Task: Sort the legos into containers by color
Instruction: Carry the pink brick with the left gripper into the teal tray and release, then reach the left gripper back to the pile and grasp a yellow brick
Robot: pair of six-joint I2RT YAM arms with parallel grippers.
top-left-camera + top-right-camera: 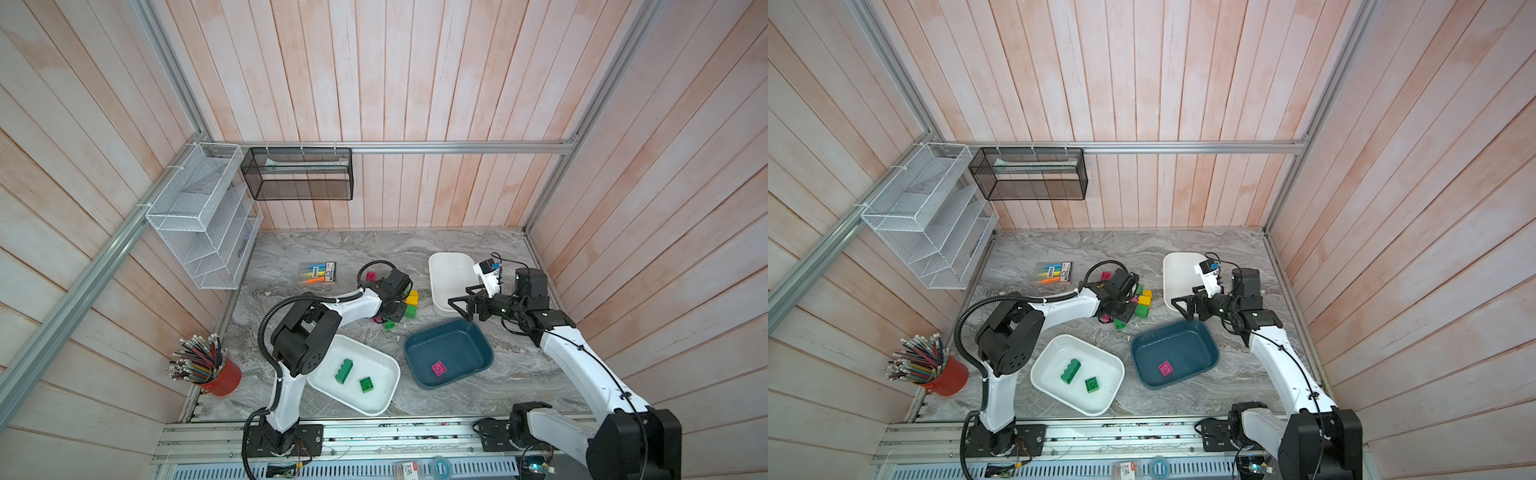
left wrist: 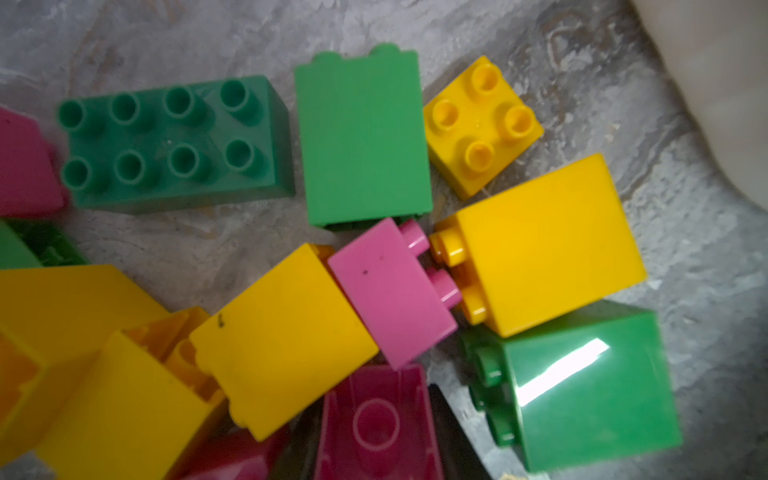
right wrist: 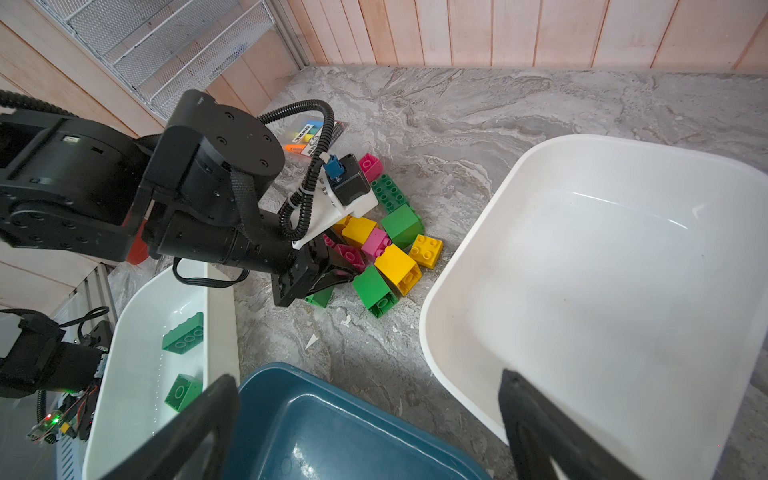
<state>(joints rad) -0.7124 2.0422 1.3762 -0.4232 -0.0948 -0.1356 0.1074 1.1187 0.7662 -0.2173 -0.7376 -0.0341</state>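
A heap of green, yellow and pink legos (image 2: 536,245) lies mid-table, seen in both top views (image 1: 411,303) (image 1: 1144,305). My left gripper (image 3: 341,273) reaches down into the heap, shut on a dark pink brick (image 2: 376,419) whose hollow underside faces the left wrist camera. My right gripper (image 1: 459,310) (image 3: 368,378) hovers open and empty between the teal container (image 1: 451,345) and the far white container (image 1: 451,270). One pink brick (image 1: 439,368) lies in the teal container. The near white container (image 1: 376,401) holds two green bricks (image 1: 344,370) (image 1: 366,384).
A pack of highlighters (image 1: 319,273) lies behind the heap, and a lone pink brick (image 1: 370,275) sits beside it. A red pencil cup (image 1: 220,376) stands at the front left. White (image 1: 199,216) and black (image 1: 299,174) mesh baskets hang on the walls.
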